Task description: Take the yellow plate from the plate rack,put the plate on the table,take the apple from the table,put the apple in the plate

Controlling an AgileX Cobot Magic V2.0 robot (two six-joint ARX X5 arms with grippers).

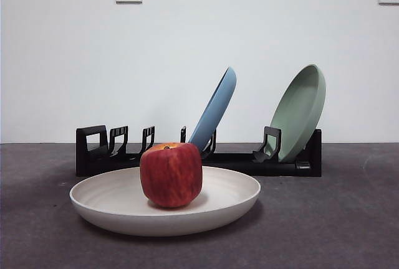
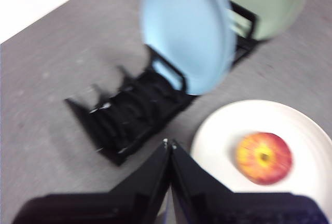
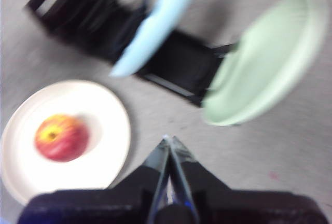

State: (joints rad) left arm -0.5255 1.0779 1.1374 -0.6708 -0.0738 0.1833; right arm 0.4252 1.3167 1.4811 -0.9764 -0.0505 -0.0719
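Sitting upright in the middle of the yellow plate (image 1: 118,203), stem dip up: the apple (image 1: 171,174). Lying flat on the worktop (image 1: 349,219), just in front of the plate rack (image 1: 199,157): that plate. Leaning in the rack's slots behind: a light blue plate (image 1: 215,110) and a sage green plate (image 1: 300,110). Hanging well above and clear of everything, jaws pressed together and gripping nothing: the left end effector (image 2: 169,143), with plate and apple lying below and beside its tips. Hovering likewise, closed and empty: the right end effector (image 3: 167,140), apple well apart on the opposite side.
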